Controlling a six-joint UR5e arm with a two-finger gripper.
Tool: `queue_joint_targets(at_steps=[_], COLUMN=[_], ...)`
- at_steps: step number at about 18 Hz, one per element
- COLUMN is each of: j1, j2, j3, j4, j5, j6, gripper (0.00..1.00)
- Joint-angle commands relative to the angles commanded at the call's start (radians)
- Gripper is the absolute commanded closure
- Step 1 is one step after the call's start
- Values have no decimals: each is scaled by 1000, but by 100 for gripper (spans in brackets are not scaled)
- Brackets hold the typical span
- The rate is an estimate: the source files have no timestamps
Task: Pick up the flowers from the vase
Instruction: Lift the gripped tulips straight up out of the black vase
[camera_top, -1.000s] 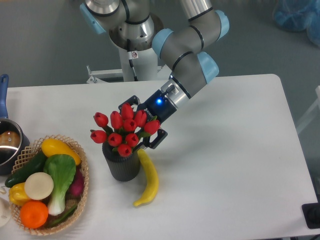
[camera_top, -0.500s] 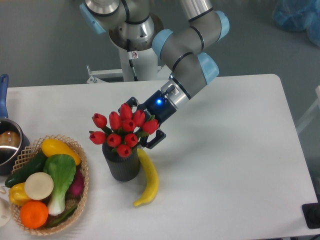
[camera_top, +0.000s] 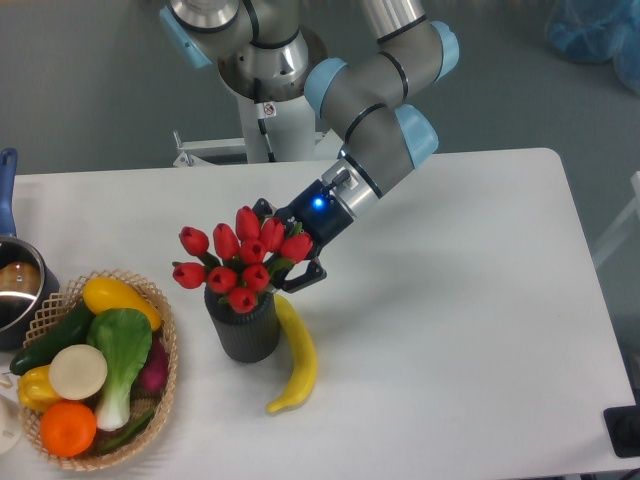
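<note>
Gripper: my gripper (camera_top: 283, 246) sits among the flowers (camera_top: 236, 262) from the back right; one dark finger (camera_top: 303, 275) shows at the lower right of the bunch and another at its top, but the buds hide the stems, so I cannot tell whether the jaws are clamped or apart.
Basket: one woven basket (camera_top: 160, 392) at the front left, holding an orange (camera_top: 68, 428), a white round piece (camera_top: 78, 371), a yellow pepper (camera_top: 33, 388), a leafy green (camera_top: 125, 347), a cucumber (camera_top: 52, 338), a lemon-yellow piece (camera_top: 118, 297) and something purple (camera_top: 153, 368).
Banana: one banana (camera_top: 297, 356) lies on the table (camera_top: 460, 300), just right of the vase, touching its side as far as I can see.
Vase: one dark ribbed vase (camera_top: 247, 327), upright, near the table's middle.
Flowers: one bunch, about nine red buds that I can count, standing in the vase mouth and leaning a little left.
Pot: one pot (camera_top: 15, 290) at the left edge, cut off by the frame, with a blue handle (camera_top: 6, 190) pointing back.
Arm: one arm (camera_top: 375, 110) reaches down from the back to the bunch.
</note>
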Motion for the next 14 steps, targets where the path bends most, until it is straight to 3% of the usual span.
queue_joint_targets(at_steps=[14], j1=[9], j2=[8], j3=[-2], j4=[0], j5=[-61], j6=[-9], gripper=[56])
